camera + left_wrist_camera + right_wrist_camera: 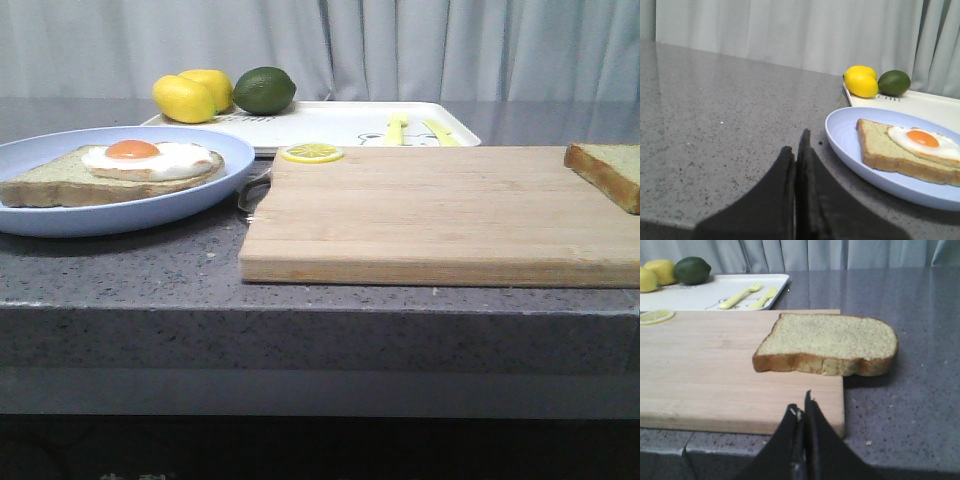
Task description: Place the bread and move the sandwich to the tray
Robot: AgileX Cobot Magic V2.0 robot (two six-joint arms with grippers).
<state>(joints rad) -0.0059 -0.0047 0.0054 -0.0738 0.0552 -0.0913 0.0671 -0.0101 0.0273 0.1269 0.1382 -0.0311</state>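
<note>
The long rectangular cutting board is pale wood with fine straight grain and a matt, smooth face. The grey counter looks like speckled stone, polished enough to carry soft reflections. The round pale blue plate and the white rectangular tray look like smooth plastic with a faint sheen. The plain square toast slice has a porous, crumbly matt face and a rougher brown crust. The fried egg looks glossy. The grey curtain hangs as soft matt cloth.

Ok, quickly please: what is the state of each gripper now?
Left gripper: closed, holding nothing.
Right gripper: closed, holding nothing; the bread lies untouched ahead of it.
</note>
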